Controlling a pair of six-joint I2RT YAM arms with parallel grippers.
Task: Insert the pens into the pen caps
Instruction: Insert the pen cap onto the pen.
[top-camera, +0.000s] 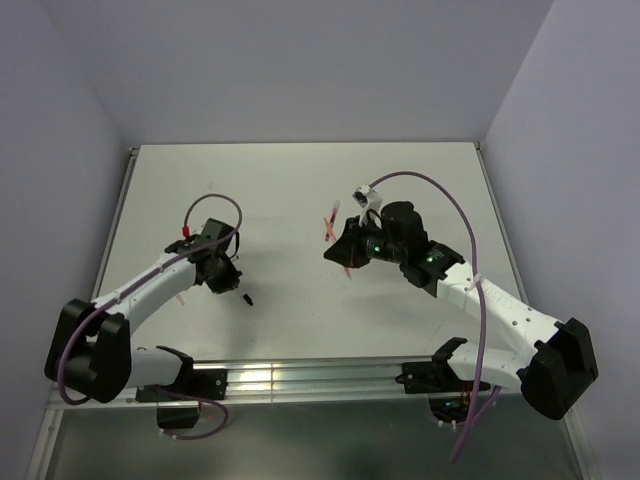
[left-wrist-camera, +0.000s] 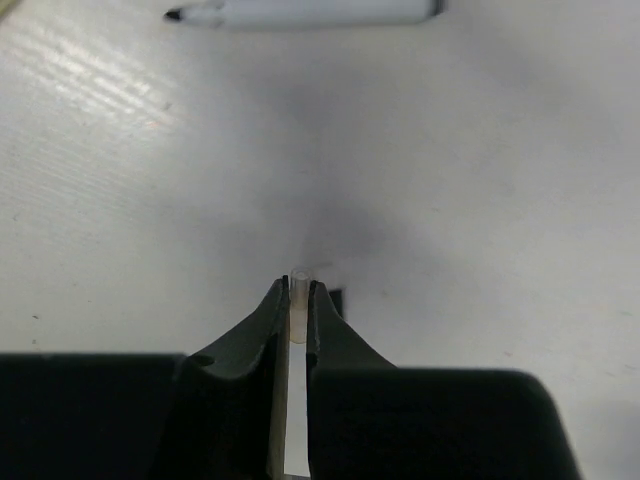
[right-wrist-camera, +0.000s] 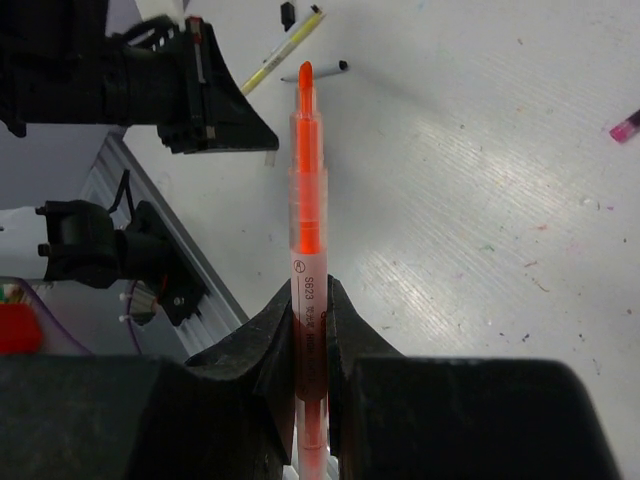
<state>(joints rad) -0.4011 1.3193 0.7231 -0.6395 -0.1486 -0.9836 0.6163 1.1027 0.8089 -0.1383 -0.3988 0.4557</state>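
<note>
White table (top-camera: 300, 180), scuffed and ink-specked, with pale lilac walls (top-camera: 300, 70) around it. My left gripper (left-wrist-camera: 298, 292) is pinched tight on a clear cap (left-wrist-camera: 299, 277) — the little tube runs in line with the fingers, its end poking just past the tips, low over the table. A white pen (left-wrist-camera: 310, 12) with a black tip lies flat further out. My right gripper (right-wrist-camera: 308, 300) is clamped on the orange pen (right-wrist-camera: 305, 190), holding it up off the table with the bare tip sticking well out past the fingers. Beyond that tip lie a yellow pen (right-wrist-camera: 285, 52), the white one and a black cap (right-wrist-camera: 287, 14), all near each other. There's also a pink bit (right-wrist-camera: 625, 126) at the edge of the right wrist view — cap or pen end, I can't tell.
</note>
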